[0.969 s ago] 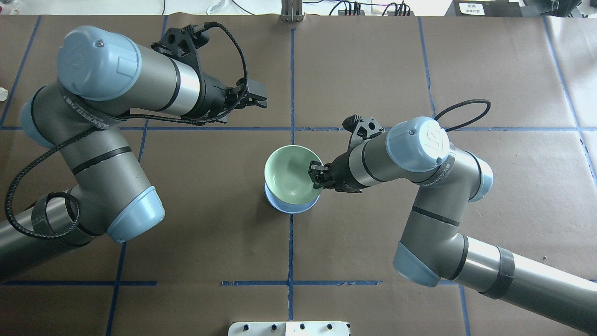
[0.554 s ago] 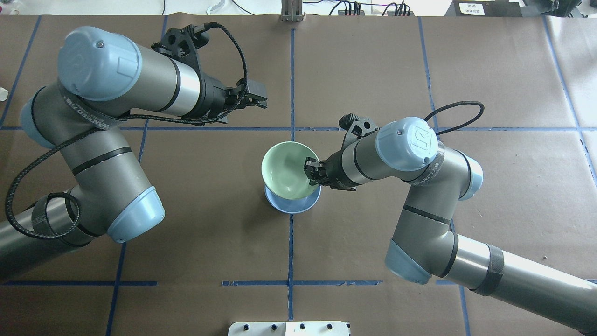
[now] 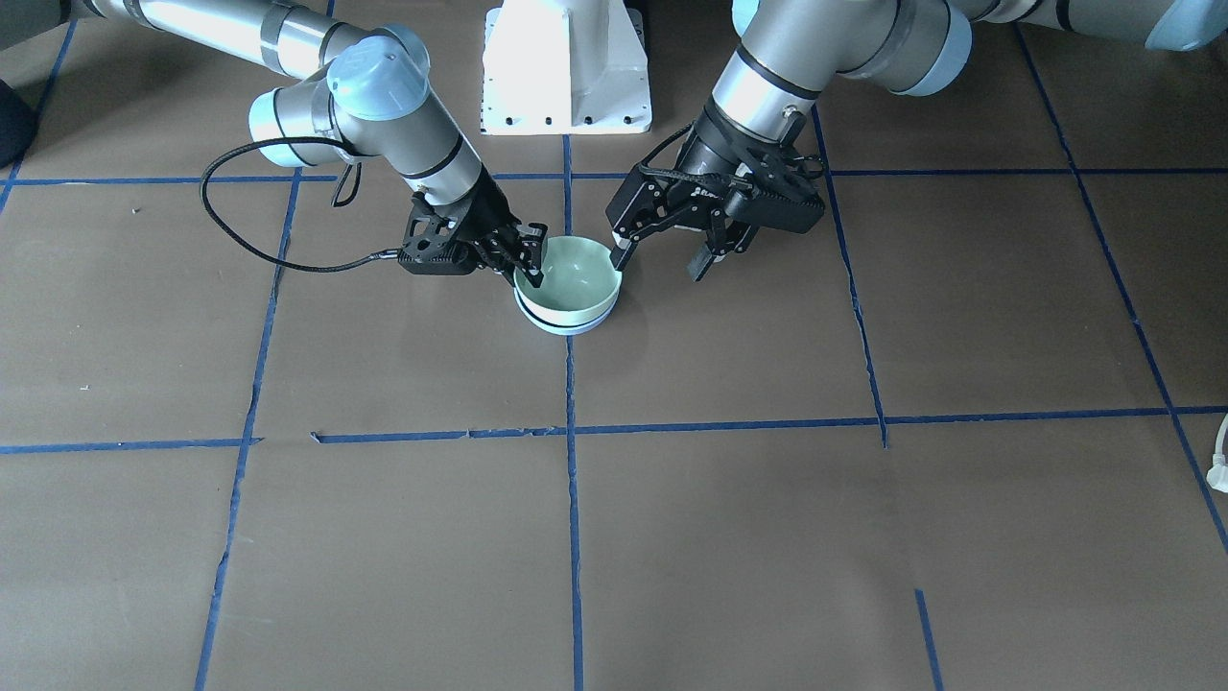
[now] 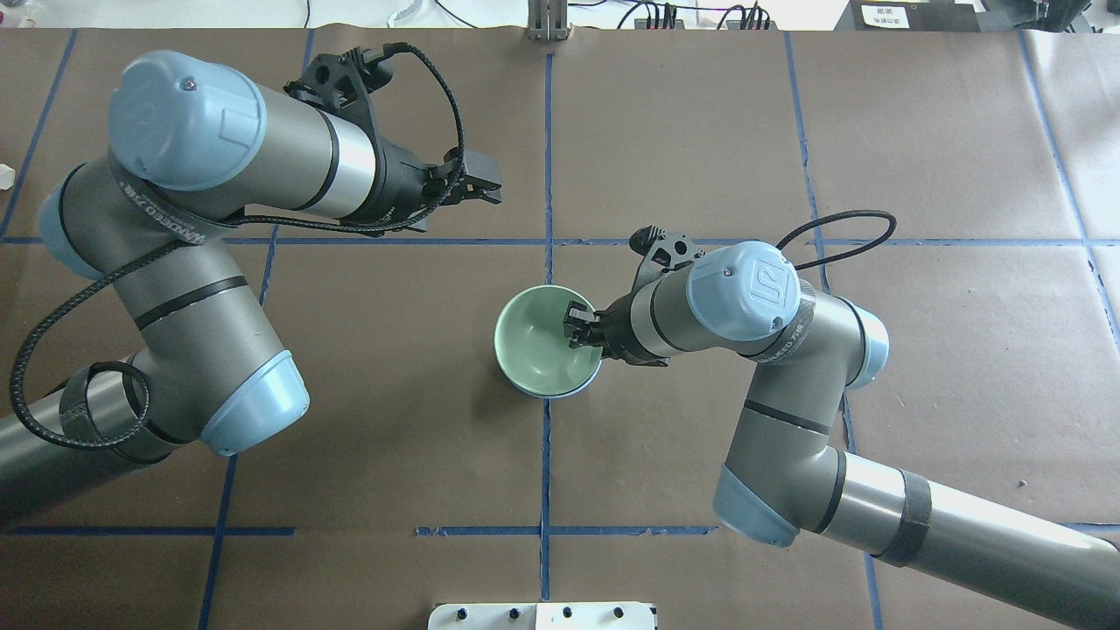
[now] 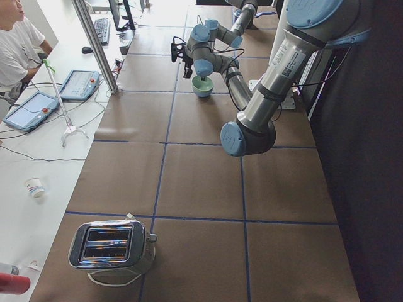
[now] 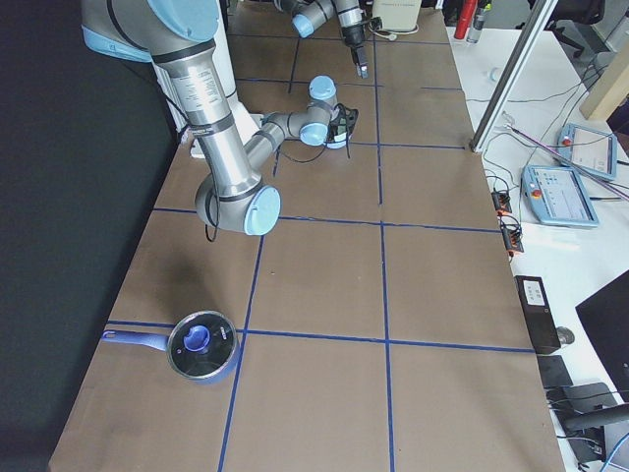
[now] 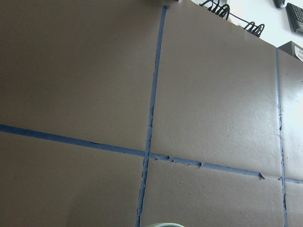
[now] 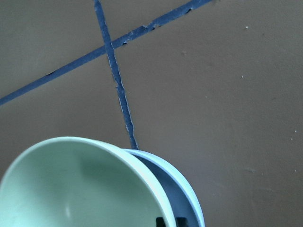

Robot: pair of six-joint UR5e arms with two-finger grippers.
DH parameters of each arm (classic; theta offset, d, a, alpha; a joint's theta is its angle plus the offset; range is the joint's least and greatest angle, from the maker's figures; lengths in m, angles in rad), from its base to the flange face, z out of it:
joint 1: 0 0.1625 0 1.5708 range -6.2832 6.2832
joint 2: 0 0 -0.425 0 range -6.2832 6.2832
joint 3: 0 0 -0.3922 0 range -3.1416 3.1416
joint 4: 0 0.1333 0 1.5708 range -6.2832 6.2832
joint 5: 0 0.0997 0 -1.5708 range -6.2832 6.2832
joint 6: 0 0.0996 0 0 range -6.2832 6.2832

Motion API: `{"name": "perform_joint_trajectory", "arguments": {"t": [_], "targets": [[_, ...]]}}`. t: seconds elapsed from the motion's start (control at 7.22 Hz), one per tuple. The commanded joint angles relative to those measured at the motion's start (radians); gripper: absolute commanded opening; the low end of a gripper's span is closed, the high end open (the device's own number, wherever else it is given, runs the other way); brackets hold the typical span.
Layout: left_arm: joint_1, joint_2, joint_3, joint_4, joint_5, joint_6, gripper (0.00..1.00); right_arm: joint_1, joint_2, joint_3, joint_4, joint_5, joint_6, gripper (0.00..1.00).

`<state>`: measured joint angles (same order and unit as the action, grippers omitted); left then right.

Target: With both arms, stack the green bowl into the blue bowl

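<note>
The pale green bowl point(image 4: 535, 341) sits inside the light blue bowl point(image 4: 553, 391) at the table's middle; only the blue bowl's rim shows beneath it. My right gripper point(image 4: 577, 329) is opening on the green bowl's right rim, one finger inside. In the front view it point(image 3: 530, 265) is letting go of the green bowl point(image 3: 574, 273) in the blue bowl point(image 3: 564, 325). The right wrist view shows the green bowl point(image 8: 71, 189) tilted slightly within the blue bowl point(image 8: 182, 187). My left gripper point(image 3: 658, 267) is open and empty, hovering just beside the bowls; it also shows in the overhead view point(image 4: 479, 186).
The white pedestal base point(image 3: 566, 67) stands behind the bowls. A toaster point(image 5: 110, 245) is at the table's left end and a lidded blue pot point(image 6: 201, 344) at its right end. Blue tape lines grid the brown table point(image 4: 700, 131). An operator point(image 5: 16, 38) sits beside the table.
My right arm has lowered the green bowl down into the blue bowl, so less of the blue rim shows. The left arm has not moved.
</note>
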<state>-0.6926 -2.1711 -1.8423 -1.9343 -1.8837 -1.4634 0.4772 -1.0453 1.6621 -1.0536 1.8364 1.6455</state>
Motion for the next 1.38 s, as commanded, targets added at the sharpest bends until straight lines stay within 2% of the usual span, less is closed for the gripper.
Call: {"name": "perform_joint_trajectory", "arguments": {"t": [0.0, 0.14, 0.28, 0.55, 0.69, 0.97, 1.25], "targets": [[-0.001, 0.004, 0.002, 0.002, 0.0, 0.002, 1.0, -0.005, -0.002, 0.034, -0.002, -0.022, -0.001, 1.0], [0.004, 0.032, 0.002, 0.0, -0.002, 0.005, 1.0, 0.027, -0.016, 0.082, -0.026, 0.012, -0.003, 1.0], [0.002, 0.049, 0.0, 0.002, -0.005, 0.009, 1.0, 0.114, -0.042, 0.138, -0.078, 0.121, -0.013, 1.0], [-0.033, 0.131, -0.005, 0.009, -0.093, 0.088, 1.0, 0.332, -0.157, 0.163, -0.081, 0.315, -0.1, 1.0], [-0.071, 0.202, -0.012, 0.012, -0.141, 0.189, 1.0, 0.425, -0.25, 0.163, -0.082, 0.361, -0.278, 1.0], [-0.196, 0.372, -0.034, 0.014, -0.19, 0.492, 1.0, 0.582, -0.414, 0.14, -0.12, 0.386, -0.724, 1.0], [-0.409, 0.518, -0.009, 0.015, -0.294, 0.894, 1.0, 0.716, -0.493, 0.133, -0.32, 0.388, -1.239, 1.0]]}}
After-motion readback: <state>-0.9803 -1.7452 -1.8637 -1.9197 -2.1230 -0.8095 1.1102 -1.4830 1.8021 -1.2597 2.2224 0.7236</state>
